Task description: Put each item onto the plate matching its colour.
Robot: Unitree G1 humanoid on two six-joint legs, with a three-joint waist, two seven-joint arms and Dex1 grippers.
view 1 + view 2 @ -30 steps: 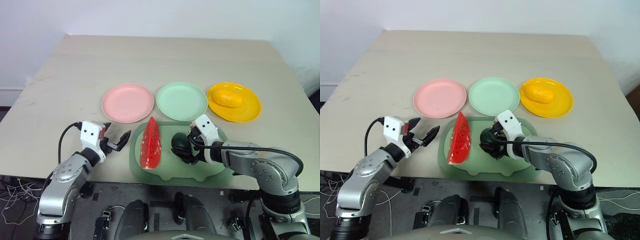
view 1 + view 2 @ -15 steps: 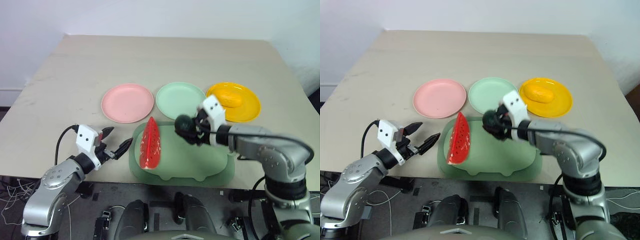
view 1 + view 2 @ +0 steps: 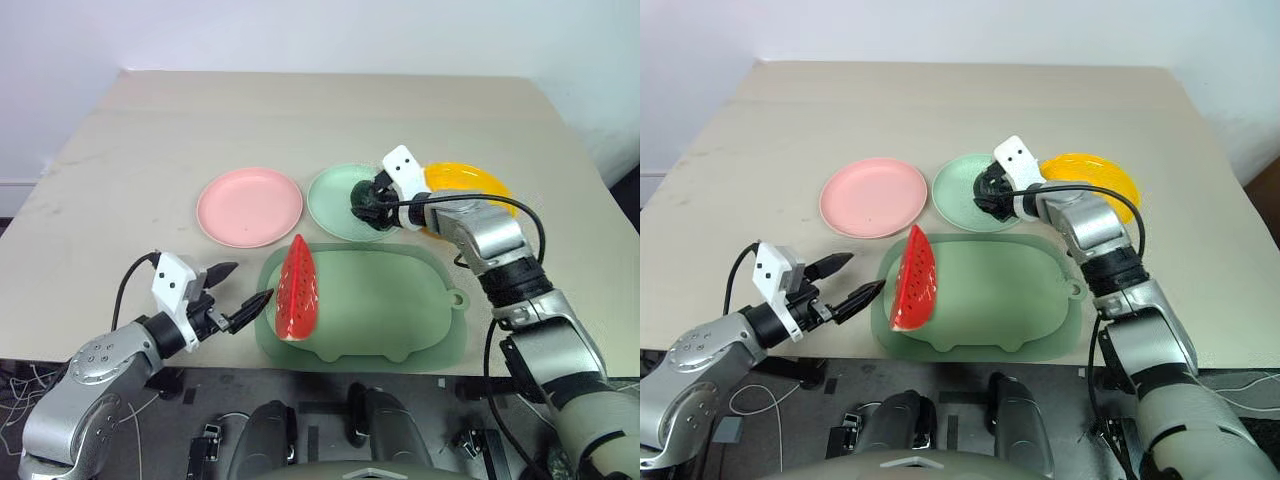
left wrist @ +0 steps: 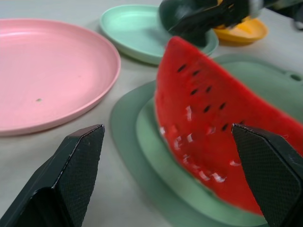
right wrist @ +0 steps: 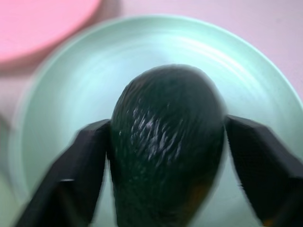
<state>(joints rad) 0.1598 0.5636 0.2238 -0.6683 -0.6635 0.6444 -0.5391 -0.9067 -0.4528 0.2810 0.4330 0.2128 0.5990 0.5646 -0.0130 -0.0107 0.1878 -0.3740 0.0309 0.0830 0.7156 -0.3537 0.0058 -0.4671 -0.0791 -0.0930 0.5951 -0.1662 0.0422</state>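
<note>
Dark avocado gripped over the mint plate, watermelon wedge waiting on the tray.

From the left: the left gripper (image 3: 236, 292) hovers over the table with its jaws spread wide and empty, beside the green tray (image 3: 390, 310). The pink plate (image 3: 249, 206) holds nothing. The red watermelon wedge (image 3: 298, 291), black-seeded with a green rind, stands on edge at the tray's left side. The mint green plate (image 3: 335, 195) lies under the dark green, rough-skinned avocado (image 5: 165, 142), which the right gripper (image 3: 372, 203) clasps between both fingers (image 5: 80, 165). The yellow-orange plate (image 3: 470, 180) sits furthest right; its contents are hidden by the right arm.
</note>
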